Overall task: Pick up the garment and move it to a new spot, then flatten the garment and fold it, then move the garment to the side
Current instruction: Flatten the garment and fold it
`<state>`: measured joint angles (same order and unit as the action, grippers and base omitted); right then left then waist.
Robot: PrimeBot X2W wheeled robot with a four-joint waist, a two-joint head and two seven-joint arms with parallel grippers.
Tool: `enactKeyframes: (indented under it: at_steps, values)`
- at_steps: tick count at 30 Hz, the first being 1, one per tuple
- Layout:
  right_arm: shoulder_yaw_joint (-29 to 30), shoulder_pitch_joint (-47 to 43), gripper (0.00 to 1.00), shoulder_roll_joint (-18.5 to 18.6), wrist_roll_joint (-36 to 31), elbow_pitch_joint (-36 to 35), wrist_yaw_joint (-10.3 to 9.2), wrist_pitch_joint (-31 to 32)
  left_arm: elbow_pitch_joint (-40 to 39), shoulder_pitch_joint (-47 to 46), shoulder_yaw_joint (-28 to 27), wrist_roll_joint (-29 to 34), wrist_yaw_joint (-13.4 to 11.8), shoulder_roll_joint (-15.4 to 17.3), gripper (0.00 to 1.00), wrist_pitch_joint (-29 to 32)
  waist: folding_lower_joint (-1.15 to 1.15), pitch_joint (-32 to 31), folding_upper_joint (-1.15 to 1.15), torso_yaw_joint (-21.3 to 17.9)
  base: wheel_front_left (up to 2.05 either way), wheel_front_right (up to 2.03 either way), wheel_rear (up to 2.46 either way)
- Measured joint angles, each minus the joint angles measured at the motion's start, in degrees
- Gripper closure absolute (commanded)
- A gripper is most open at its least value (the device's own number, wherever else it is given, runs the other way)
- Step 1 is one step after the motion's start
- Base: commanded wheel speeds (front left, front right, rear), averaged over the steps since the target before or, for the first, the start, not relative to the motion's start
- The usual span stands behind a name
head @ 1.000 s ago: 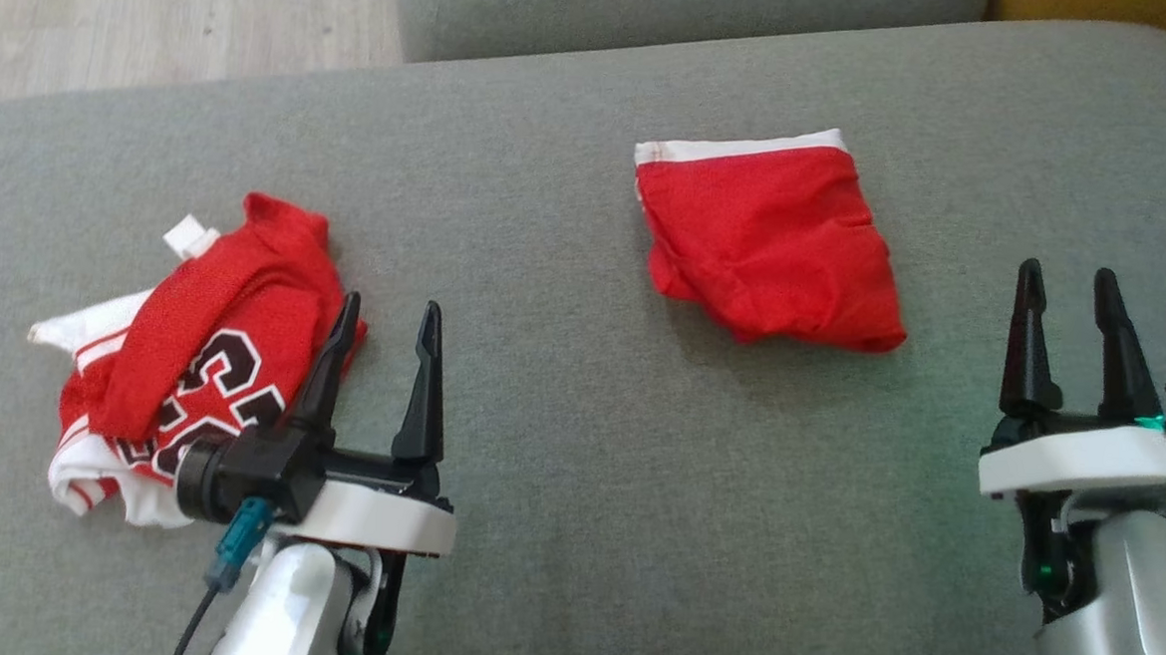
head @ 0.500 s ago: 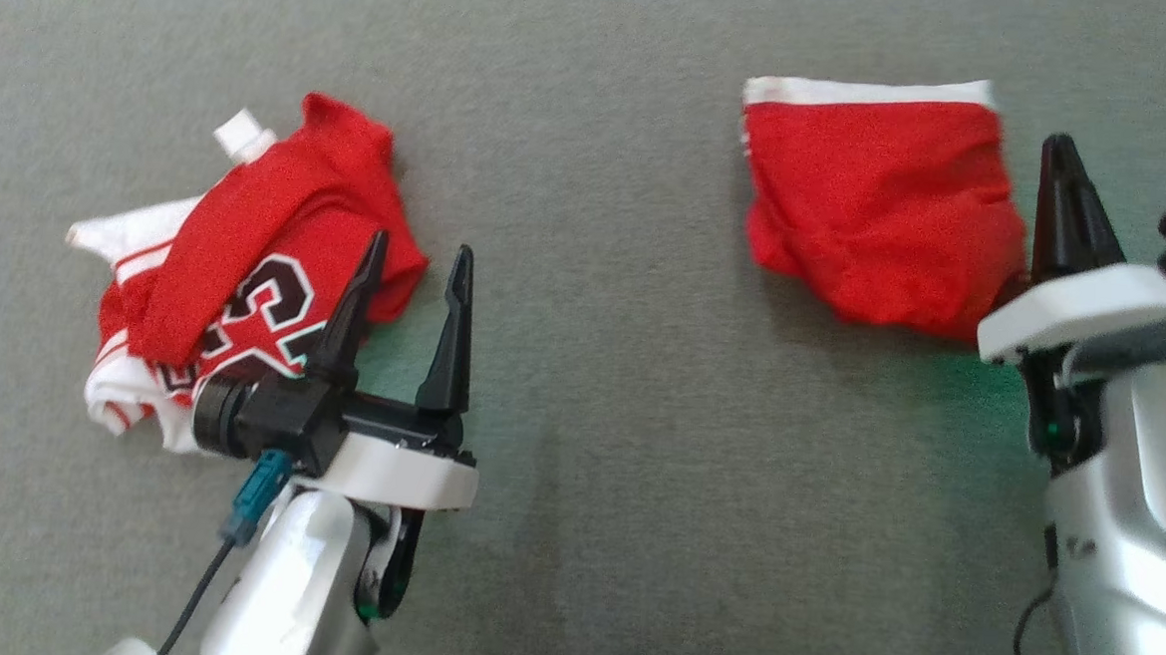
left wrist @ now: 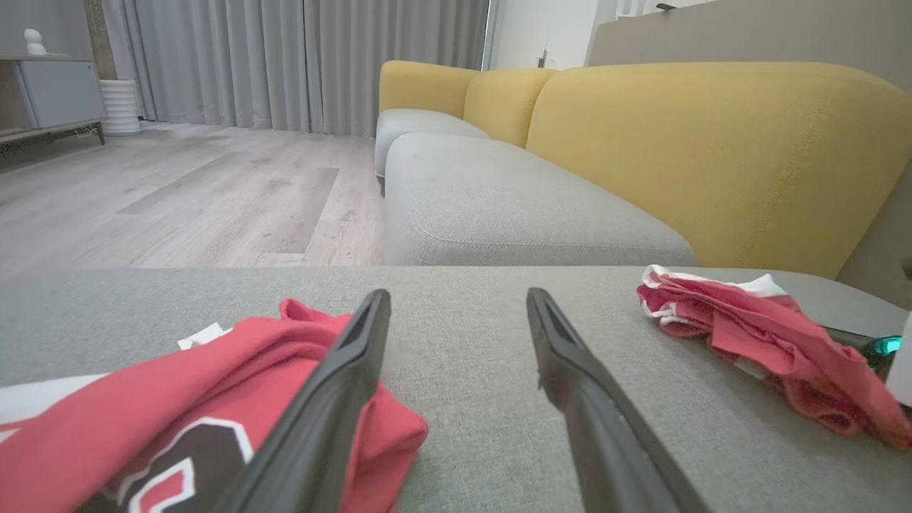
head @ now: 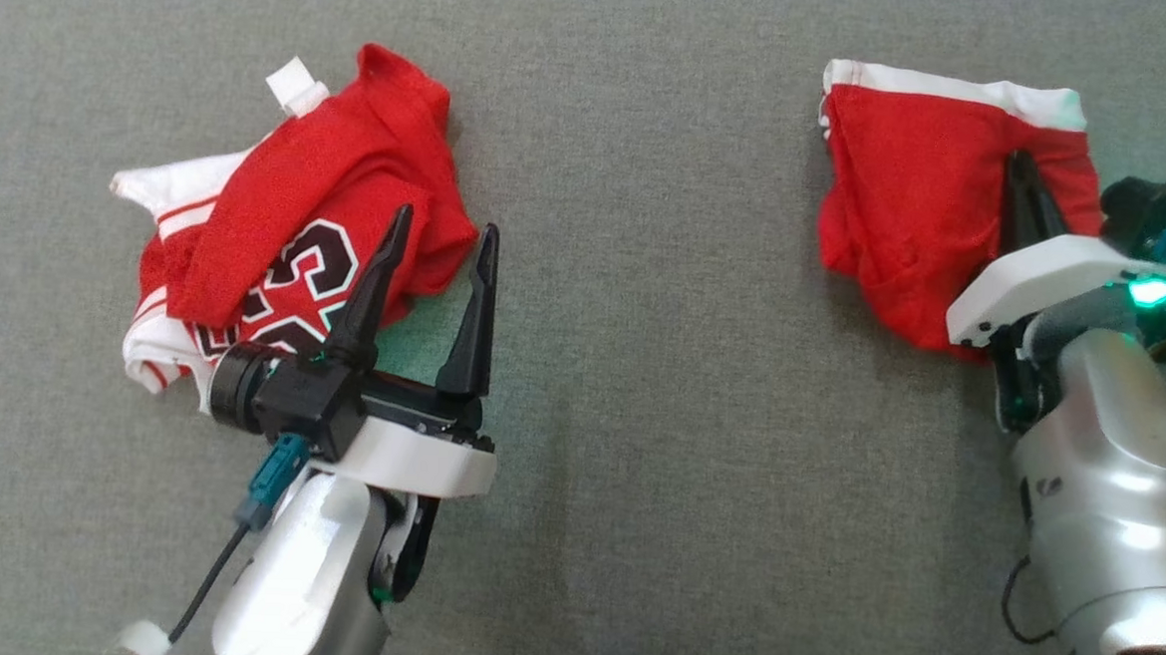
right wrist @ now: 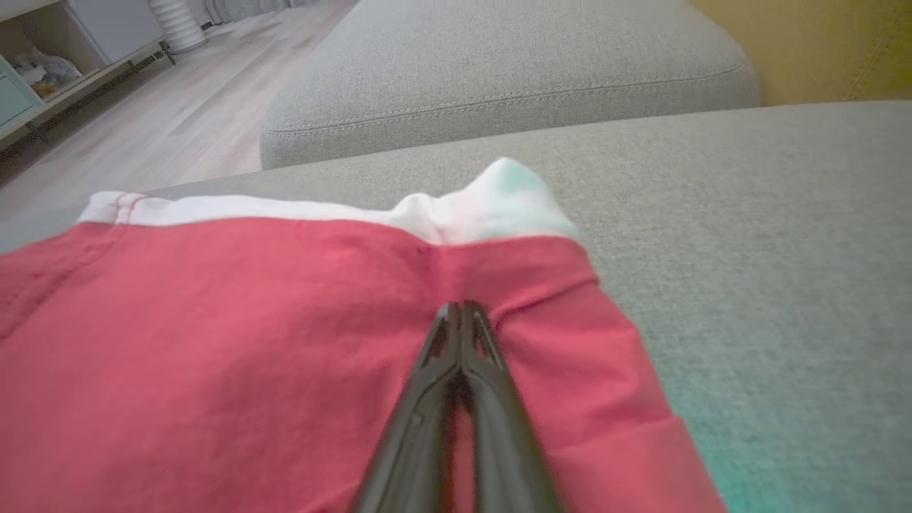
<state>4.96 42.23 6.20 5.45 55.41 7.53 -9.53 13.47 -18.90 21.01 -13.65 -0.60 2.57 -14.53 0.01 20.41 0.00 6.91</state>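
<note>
Right hand (right wrist: 462, 308) pinched together on red garment (right wrist: 214, 342), white band (right wrist: 285, 210) just beyond its tips, left hand (head: 443, 235) spread apart, jersey (head: 280, 202) against its left finger.

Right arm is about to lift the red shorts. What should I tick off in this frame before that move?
1. Is the right claw shut: ok, its fingers meet.
2. Grip on the red shorts: ok, cloth puckers at the tips, just below the white waistband.
3. All layers caught: cannot tell.
4. Is the left claw away from the shorts: ok, it is open, over by the jersey.
5. Gap between the two garments: ok, bare grey cushion lies between them.
6. Shorts lying flat: not ok, they are rumpled.
</note>
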Motion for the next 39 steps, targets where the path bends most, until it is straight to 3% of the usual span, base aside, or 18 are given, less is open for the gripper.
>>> enactKeyframes:
  at_steps: [10, 22, 28, 35, 39]
  values:
    - [-6.7, 0.8, 1.0, -1.6, 1.7, 1.3, 0.0, -4.3, 0.1, 0.2, -0.1, -0.5, -0.3, 0.0, 0.0, 0.0, -0.01, -3.0, 0.0, -0.7, 0.0, 0.0, 0.0]
    - [-21.2, 0.5, 1.0, -2.1, 8.9, 6.3, 0.0, -4.1, 0.5, 0.9, 0.0, -1.0, -0.7, 0.0, 0.0, 0.0, -0.01, -5.4, 0.0, -0.8, 0.0, 0.0, 0.0]
    - [-20.4, 0.0, 1.0, -1.6, 11.3, 2.6, 0.0, -4.7, 0.5, 2.7, -0.9, -1.0, -0.9, 0.0, 0.0, 0.0, -0.01, -8.0, 0.0, -2.7, 0.0, 0.0, 0.0]
    - [-14.2, -7.0, 1.0, 3.5, 10.5, -10.1, 0.0, -4.8, 0.4, 4.1, -2.3, -1.0, -1.0, 0.0, 0.0, 0.0, -0.01, -11.4, 0.0, -5.6, 0.0, 0.0, 0.0]
    - [-10.8, -13.4, 1.0, 3.9, 8.8, -15.8, 0.0, -4.8, 0.6, 5.5, -2.6, -1.0, -1.0, 0.0, 0.0, 0.0, -0.01, -13.1, 0.0, -7.0, 0.0, 0.0, 0.0]
